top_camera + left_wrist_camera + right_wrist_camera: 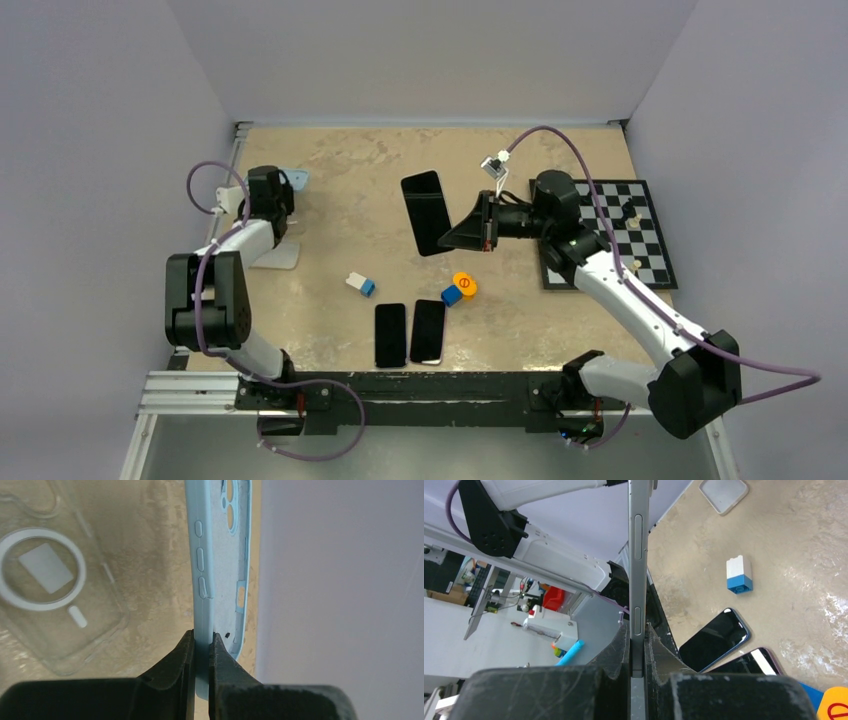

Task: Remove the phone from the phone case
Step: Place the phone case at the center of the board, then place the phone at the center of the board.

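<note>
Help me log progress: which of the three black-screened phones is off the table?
The black-screened phone clamped in the right gripper's jaws and held raised. The other two, the left phone and the right phone, lie flat side by side.

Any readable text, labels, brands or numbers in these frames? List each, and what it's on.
"e" - red, cut off by the frame edge, on the orange round piece, right wrist view.
Top view: the mark on that piece is too small to read.
Background clutter beyond the table: too blurred to read.
Nothing else.
</note>
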`<state>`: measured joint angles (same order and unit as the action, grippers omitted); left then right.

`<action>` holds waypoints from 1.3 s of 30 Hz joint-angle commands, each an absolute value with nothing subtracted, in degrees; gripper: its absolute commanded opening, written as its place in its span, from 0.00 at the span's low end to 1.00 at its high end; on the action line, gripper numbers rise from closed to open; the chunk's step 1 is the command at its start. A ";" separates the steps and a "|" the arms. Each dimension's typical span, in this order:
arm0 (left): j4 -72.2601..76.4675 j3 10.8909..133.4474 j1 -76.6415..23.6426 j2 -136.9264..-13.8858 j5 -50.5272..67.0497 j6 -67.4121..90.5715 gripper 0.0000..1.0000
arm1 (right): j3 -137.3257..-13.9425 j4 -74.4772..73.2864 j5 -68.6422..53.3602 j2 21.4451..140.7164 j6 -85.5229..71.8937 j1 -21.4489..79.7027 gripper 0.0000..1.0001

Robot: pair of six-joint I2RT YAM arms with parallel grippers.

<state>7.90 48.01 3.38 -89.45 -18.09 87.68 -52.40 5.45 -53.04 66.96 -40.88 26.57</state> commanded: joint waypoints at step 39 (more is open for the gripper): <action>-4.76 63.55 -9.71 -72.87 15.98 48.32 0.72 | -24.79 -28.39 -37.65 43.50 -35.12 26.20 0.00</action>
<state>-5.69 59.48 -8.40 -76.95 9.89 58.67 -26.44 -20.45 -40.21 52.80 -32.84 26.50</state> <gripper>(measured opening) 0.730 0.070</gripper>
